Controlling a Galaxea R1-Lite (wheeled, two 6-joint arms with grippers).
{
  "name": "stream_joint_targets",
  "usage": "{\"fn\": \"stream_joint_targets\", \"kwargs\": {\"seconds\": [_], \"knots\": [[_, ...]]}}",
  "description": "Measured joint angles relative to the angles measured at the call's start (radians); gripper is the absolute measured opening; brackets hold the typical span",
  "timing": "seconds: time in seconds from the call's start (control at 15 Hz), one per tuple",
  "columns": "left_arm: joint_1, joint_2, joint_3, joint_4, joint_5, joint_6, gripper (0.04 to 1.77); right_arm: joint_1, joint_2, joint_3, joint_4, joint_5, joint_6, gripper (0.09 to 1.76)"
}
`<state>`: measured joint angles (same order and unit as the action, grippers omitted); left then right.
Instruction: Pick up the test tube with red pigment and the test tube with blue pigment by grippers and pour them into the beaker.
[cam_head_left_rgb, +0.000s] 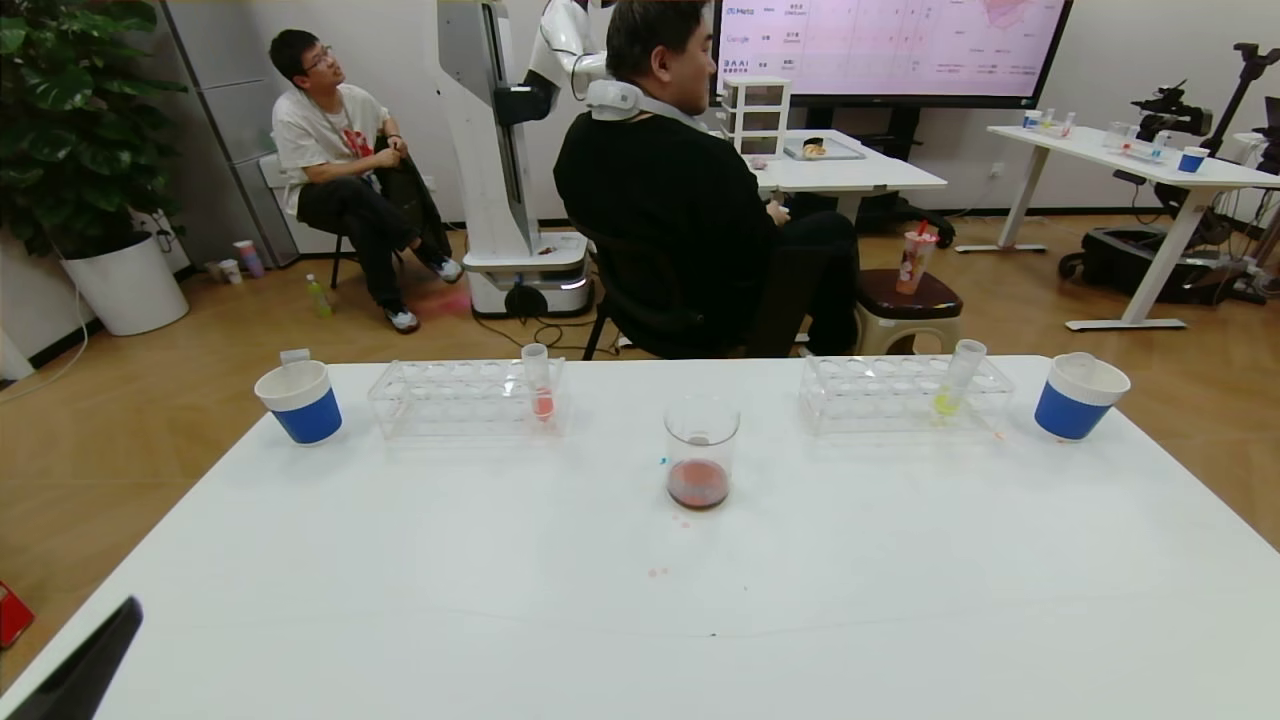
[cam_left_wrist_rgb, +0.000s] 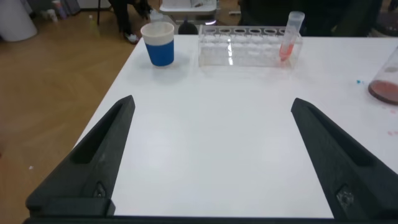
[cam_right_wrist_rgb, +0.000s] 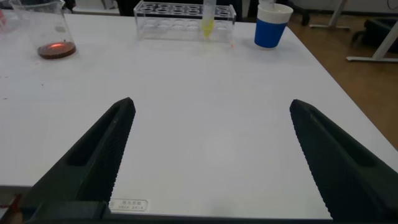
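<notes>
The beaker (cam_head_left_rgb: 701, 455) stands mid-table with a shallow layer of dark red-brown liquid; it also shows in the wrist views (cam_left_wrist_rgb: 385, 87) (cam_right_wrist_rgb: 46, 31). The test tube with blue pigment is out of view. Only a tube of pale salmon-red liquid (cam_head_left_rgb: 539, 385) (cam_left_wrist_rgb: 290, 37) stands in the left rack (cam_head_left_rgb: 465, 398). My left gripper (cam_left_wrist_rgb: 212, 101) hovers open and empty over the near left of the table, one finger (cam_head_left_rgb: 95, 650) showing in the head view. My right gripper (cam_right_wrist_rgb: 212, 102) is open and empty over the near right.
A tube of yellow-green liquid (cam_head_left_rgb: 955, 380) (cam_right_wrist_rgb: 208, 18) leans in the right rack (cam_head_left_rgb: 905, 392). Blue paper cups stand at the far left (cam_head_left_rgb: 300, 402) and far right (cam_head_left_rgb: 1078, 396). Small coloured drips spot the white table (cam_head_left_rgb: 640, 600) near the beaker. People sit beyond the far edge.
</notes>
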<state>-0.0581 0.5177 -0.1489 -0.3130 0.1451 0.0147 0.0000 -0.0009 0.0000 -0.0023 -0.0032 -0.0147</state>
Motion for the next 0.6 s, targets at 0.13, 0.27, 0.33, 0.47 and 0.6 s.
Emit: {"fn": "stream_joint_targets", "kwargs": {"seconds": [0.13, 0.27, 0.33, 0.47, 0.6], "knots": [[-0.014, -0.125, -0.014, 0.183, 0.0, -0.004, 1.75, 0.0, 0.0, 0.0, 0.0, 0.0, 0.0, 1.74], [-0.022, -0.19, -0.01, 0.192, 0.007, -0.002, 1.75, 0.0, 0.0, 0.0, 0.0, 0.0, 0.0, 1.74], [-0.023, -0.207, -0.005, 0.195, 0.017, 0.0, 1.75, 0.0, 0.0, 0.0, 0.0, 0.0, 0.0, 1.74], [-0.024, -0.228, 0.01, 0.197, 0.033, 0.003, 1.75, 0.0, 0.0, 0.0, 0.0, 0.0, 0.0, 1.74], [-0.025, -0.236, 0.017, 0.197, 0.033, 0.006, 1.75, 0.0, 0.0, 0.0, 0.0, 0.0, 0.0, 1.74]]}}
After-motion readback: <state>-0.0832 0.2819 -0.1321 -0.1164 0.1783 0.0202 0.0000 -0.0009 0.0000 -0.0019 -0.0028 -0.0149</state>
